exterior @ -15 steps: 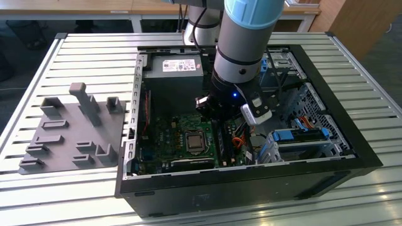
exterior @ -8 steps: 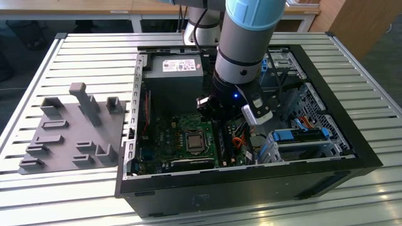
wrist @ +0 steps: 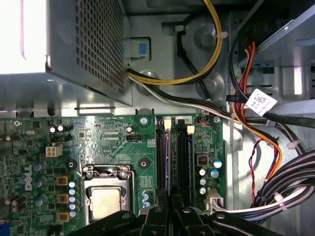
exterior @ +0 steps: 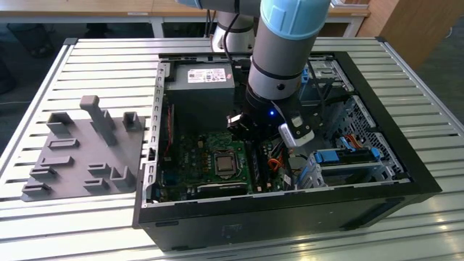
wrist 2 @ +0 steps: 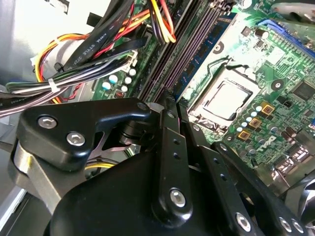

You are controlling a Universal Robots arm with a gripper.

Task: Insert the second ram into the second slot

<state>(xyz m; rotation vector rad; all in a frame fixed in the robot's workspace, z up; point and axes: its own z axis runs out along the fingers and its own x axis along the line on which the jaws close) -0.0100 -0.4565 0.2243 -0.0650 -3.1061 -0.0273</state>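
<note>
The second ram [wrist: 169, 162] is a thin dark-blue stick standing on edge in the row of black memory slots [wrist: 183, 157] on the green motherboard [exterior: 210, 163]. In the second wrist view its blue face [wrist 2: 199, 51] runs away from my fingertips. My gripper [wrist: 169, 202] reaches down into the open computer case [exterior: 406, 179], its two black fingers [wrist 2: 172, 142] drawn close together on the stick's near part. From the exterior view the gripper [exterior: 252, 149] hangs over the slots beside the processor socket [exterior: 221, 162]. The stick's lower edge and the slot latches under my fingers are hidden.
A grey power supply [exterior: 203, 81] sits in the case's far left corner. Bundles of coloured cables [wrist: 275, 191] run beside the slots, close to the fingers [wrist 2: 88, 54]. A drive cage with blue clips [exterior: 348, 160] stands at the exterior view's right. A grey fixture [exterior: 87, 147] lies outside the case.
</note>
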